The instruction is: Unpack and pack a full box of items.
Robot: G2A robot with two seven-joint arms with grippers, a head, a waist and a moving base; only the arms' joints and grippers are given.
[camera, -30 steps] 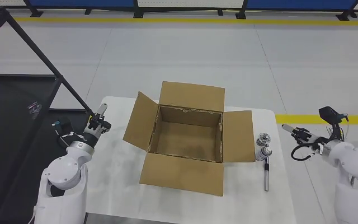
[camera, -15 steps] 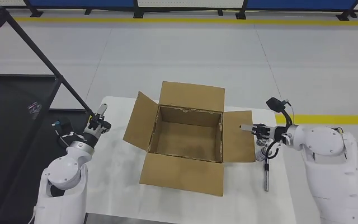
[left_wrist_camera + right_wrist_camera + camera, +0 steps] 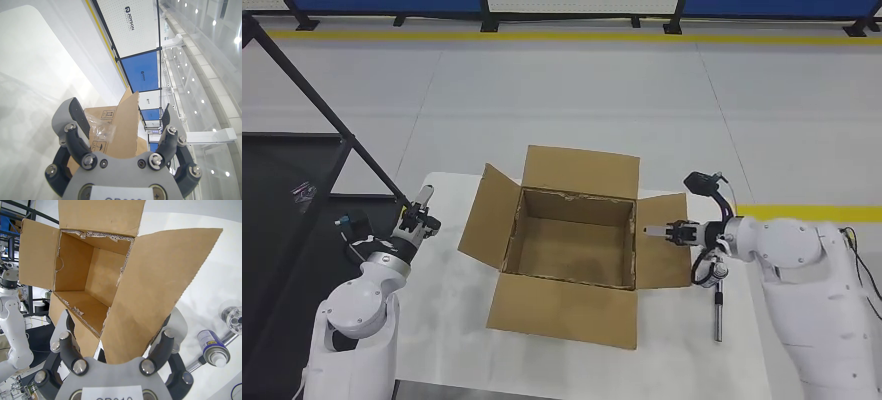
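Cardboard box (image 3: 567,250) is standing open on the table (image 3: 447,310). The right gripper (image 3: 652,232), fingers apart, is straddling its right flap (image 3: 662,268). The left gripper (image 3: 424,196) is hovering spread near the left edge.

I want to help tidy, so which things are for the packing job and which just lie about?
For the job: open brown cardboard box; blue-labelled metal spray can; shiny metal rod; right gripper astride a box flap.
Just lying about: black metal frame beside the white table; blue panels behind.
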